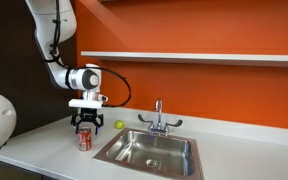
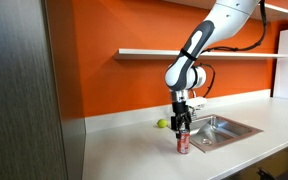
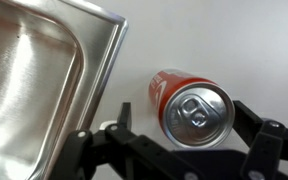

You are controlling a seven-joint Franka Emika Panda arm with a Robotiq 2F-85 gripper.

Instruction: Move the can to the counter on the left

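In an exterior view, the white jointed arm (image 1: 59, 60) comes down from the upper left, over the left stretch of the bench. Its black gripper (image 1: 82, 126) hangs straight down over the can (image 1: 84, 140). The can stands upright on the counter (image 1: 39, 150), just beside the left rim of the sink (image 1: 149, 152) and roughly midway between the back edge and the front edge. It is a small red cylinder with pale markings and a silvery top with a pull tab (the tab shows only in the wrist view).

In the wrist view the two black fingers (image 3: 259, 130) are spread wider than the can and stand on either side of its top, so the gripper is released and not clamped. I cannot tell if a fingertip touches the can.

To the right, near the back edge, a small yellow-green ball (image 1: 120, 125) lies apart from the can. Next comes the sunken steel basin, smooth and shiny with rounded corners, and the chrome faucet (image 1: 158, 118) behind it. The counter is flat, plain and pale grey-white. An orange wall (image 1: 204, 90) with a pale shelf (image 1: 194, 57) rises along the back edge.
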